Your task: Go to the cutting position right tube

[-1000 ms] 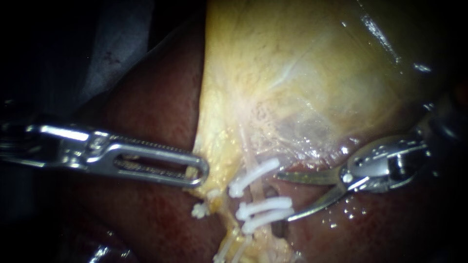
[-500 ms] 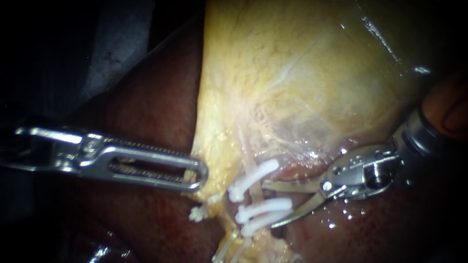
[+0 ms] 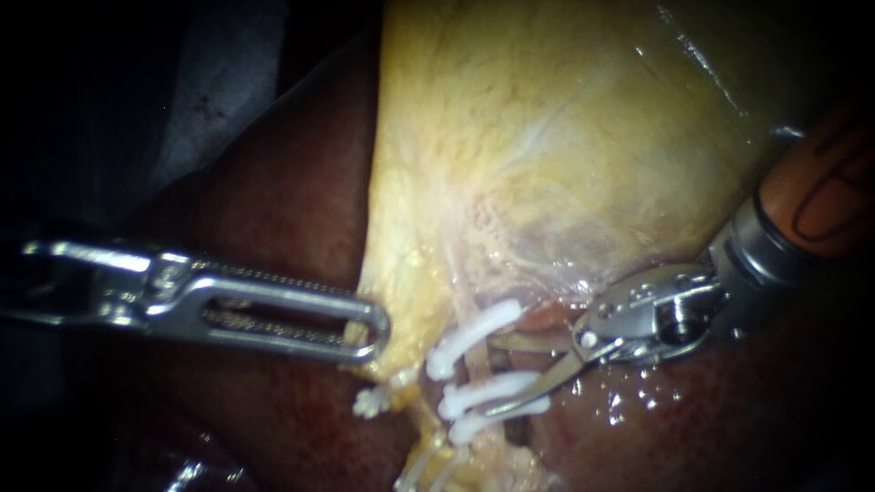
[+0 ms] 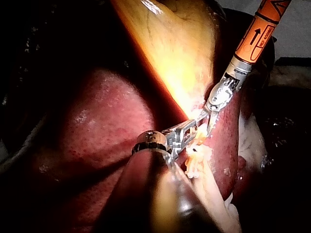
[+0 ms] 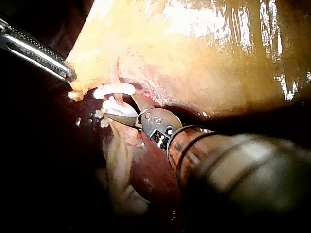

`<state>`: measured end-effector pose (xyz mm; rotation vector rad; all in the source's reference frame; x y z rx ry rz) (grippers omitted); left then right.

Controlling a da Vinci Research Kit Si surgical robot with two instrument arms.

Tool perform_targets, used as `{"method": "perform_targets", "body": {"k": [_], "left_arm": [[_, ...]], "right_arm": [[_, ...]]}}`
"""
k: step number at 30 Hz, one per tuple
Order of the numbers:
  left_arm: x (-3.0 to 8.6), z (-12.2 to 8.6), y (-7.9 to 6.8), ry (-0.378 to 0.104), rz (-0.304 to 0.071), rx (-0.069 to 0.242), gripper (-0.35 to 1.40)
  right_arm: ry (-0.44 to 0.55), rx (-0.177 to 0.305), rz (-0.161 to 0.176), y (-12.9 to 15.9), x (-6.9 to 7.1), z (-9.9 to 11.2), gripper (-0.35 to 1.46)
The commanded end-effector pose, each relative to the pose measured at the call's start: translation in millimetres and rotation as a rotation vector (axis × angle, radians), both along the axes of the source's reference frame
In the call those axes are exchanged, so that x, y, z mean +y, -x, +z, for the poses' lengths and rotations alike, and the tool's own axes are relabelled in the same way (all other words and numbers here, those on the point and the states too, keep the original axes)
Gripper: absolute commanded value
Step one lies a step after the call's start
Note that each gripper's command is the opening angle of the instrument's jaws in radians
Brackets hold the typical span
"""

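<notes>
- the right instrument [image 3: 489, 374] comes in from 3 o'clock in the endoscope view, its shaft climbing away toward 2 o'clock. its two thin blades stand apart in a narrow v that points to 9 o'clock, and they grip nothing.
- the right tube [image 3: 475, 360] is a pale strand just below the gallbladder [image 3: 547, 137]. it lies at the blade tips, on their 9 o'clock side, and its long axis runs roughly from 12 to 6 o'clock, so the blades meet it almost square on.
- the upper clip [image 3: 474, 330] crosses the tube at the 12 o'clock end of the bare stretch. the two lower clips [image 3: 492, 387] cross it at the 6 o'clock end.
- the upper blade lies just under the upper clip. the lower blade seems to lie over the lower clips rather than clear of them.
- judgement: the v probably has to shift a little toward 12 o'clock and ease on toward 9, so that both blades take only bare tube between the clips.
- the left instrument [image 3: 369, 328] reaches in from 9 o'clock. its long slotted jaws are closed on the gallbladder's edge, holding it over the dark liver [image 3: 273, 428], and it sits well apart from the cutting spot.
- the right instrument is much the nearer to the tube.
</notes>
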<state>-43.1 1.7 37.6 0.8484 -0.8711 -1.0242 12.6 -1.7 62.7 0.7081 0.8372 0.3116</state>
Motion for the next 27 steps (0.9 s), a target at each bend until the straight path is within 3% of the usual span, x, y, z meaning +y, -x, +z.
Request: {"method": "perform_targets", "body": {"k": [1,27], "left_arm": [[0.0,0.0,0.0,0.000,0.000,0.001,-0.35],[0.0,0.2,0.1,0.001,0.000,0.001,-0.35]], "right_arm": [[-0.004,-0.003,0.003,-0.2,0.0,0.0,0.87],[-0.064,-0.032,0.027,-1.6,-0.1,0.1,0.44]]}}
